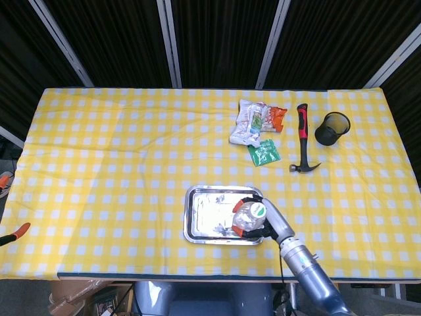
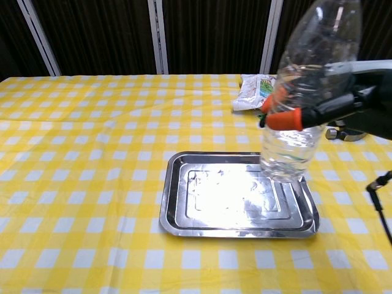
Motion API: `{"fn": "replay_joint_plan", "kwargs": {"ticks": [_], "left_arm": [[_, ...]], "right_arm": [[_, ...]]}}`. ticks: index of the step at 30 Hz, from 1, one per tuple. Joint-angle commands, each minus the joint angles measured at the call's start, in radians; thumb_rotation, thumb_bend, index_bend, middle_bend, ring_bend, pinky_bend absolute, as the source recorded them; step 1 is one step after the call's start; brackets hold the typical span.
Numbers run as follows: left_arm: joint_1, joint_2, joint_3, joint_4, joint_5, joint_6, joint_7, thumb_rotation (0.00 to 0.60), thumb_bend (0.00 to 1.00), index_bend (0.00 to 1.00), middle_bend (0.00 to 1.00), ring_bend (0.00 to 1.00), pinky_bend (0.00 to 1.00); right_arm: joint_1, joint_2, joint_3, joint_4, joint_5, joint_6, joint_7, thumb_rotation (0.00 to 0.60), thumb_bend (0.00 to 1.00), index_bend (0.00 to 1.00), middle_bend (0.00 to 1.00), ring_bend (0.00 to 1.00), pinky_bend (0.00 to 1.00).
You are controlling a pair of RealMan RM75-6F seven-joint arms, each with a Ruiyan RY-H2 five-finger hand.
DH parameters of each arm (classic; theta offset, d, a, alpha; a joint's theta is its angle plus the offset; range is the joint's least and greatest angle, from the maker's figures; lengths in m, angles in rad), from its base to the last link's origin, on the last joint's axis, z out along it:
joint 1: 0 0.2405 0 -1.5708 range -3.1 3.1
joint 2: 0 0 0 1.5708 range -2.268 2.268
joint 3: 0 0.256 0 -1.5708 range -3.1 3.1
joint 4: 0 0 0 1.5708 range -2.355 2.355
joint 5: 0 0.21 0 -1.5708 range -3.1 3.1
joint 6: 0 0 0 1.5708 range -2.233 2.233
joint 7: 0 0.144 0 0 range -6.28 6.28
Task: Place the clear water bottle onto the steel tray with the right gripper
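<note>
My right hand (image 2: 343, 107) grips the clear water bottle (image 2: 301, 92) around its middle, upright, with orange-tipped fingers (image 2: 283, 119) wrapped on it. The bottle's base hangs just above the right part of the steel tray (image 2: 202, 214). In the head view the bottle (image 1: 250, 216) with its green-marked cap shows over the tray's (image 1: 204, 217) right end, and the right hand (image 1: 266, 224) reaches in from the lower right. The left hand shows only as orange tips (image 1: 13, 234) at the far left edge; whether it is open I cannot tell.
Behind the tray lie snack packets (image 1: 253, 122), a small green packet (image 1: 264, 153) and a red-handled hammer (image 1: 303, 141). A black mesh cup (image 1: 331, 128) stands at the back right. A yellow checked cloth (image 1: 112, 164) covers the table.
</note>
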Motion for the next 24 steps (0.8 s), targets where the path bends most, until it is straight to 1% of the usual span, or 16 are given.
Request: {"fn": "replay_joint_plan", "kwargs": {"ticks": [1, 5, 8, 10, 13, 16, 19, 21, 24], "left_arm": [[-0.005, 0.004, -0.002, 0.008, -0.010, -0.016, -0.009, 0.600, 0.19, 0.04, 0.00, 0.00, 0.00], [-0.012, 0.006, -0.007, 0.016, -0.026, -0.035, -0.017, 0.600, 0.19, 0.04, 0.00, 0.00, 0.00], [-0.013, 0.007, -0.009, 0.016, -0.032, -0.039, -0.024, 0.600, 0.19, 0.04, 0.00, 0.00, 0.00], [-0.013, 0.007, -0.010, 0.017, -0.031, -0.036, -0.022, 0.600, 0.19, 0.04, 0.00, 0.00, 0.00], [-0.012, 0.004, -0.008, 0.015, -0.028, -0.035, -0.016, 0.600, 0.19, 0.04, 0.00, 0.00, 0.00], [-0.011, 0.001, -0.007, 0.011, -0.026, -0.031, -0.005, 0.600, 0.19, 0.04, 0.00, 0.00, 0.00], [-0.010, -0.001, -0.008, 0.008, -0.027, -0.028, 0.003, 0.600, 0.19, 0.04, 0.00, 0.00, 0.00], [-0.010, -0.003, -0.008, 0.006, -0.029, -0.028, 0.008, 0.600, 0.19, 0.04, 0.00, 0.00, 0.00], [-0.011, -0.005, -0.008, 0.006, -0.032, -0.030, 0.015, 0.600, 0.19, 0.04, 0.00, 0.00, 0.00]], "right_arm": [[0.109, -0.200, 0.028, -0.004, 0.099, 0.114, -0.151, 0.600, 0.83, 0.79, 0.61, 0.28, 0.00], [0.169, -0.326, 0.056, 0.025, 0.180, 0.215, -0.249, 0.600, 0.82, 0.79, 0.61, 0.28, 0.00], [0.170, -0.344, 0.070, 0.027, 0.208, 0.272, -0.278, 0.600, 0.83, 0.79, 0.61, 0.28, 0.00], [0.154, -0.325, 0.071, 0.019, 0.211, 0.294, -0.282, 0.600, 0.83, 0.79, 0.61, 0.28, 0.00], [0.104, -0.249, 0.061, -0.003, 0.203, 0.298, -0.253, 0.600, 0.83, 0.79, 0.61, 0.28, 0.00], [0.034, -0.136, 0.041, -0.012, 0.174, 0.266, -0.193, 0.600, 0.83, 0.79, 0.61, 0.28, 0.00], [-0.045, -0.003, 0.014, -0.001, 0.126, 0.203, -0.104, 0.600, 0.83, 0.79, 0.61, 0.28, 0.00], [-0.107, 0.101, -0.008, 0.026, 0.077, 0.146, -0.025, 0.600, 0.83, 0.79, 0.61, 0.28, 0.00], [-0.188, 0.211, -0.034, 0.110, 0.002, 0.100, 0.083, 0.600, 0.83, 0.79, 0.61, 0.28, 0.00]]}}
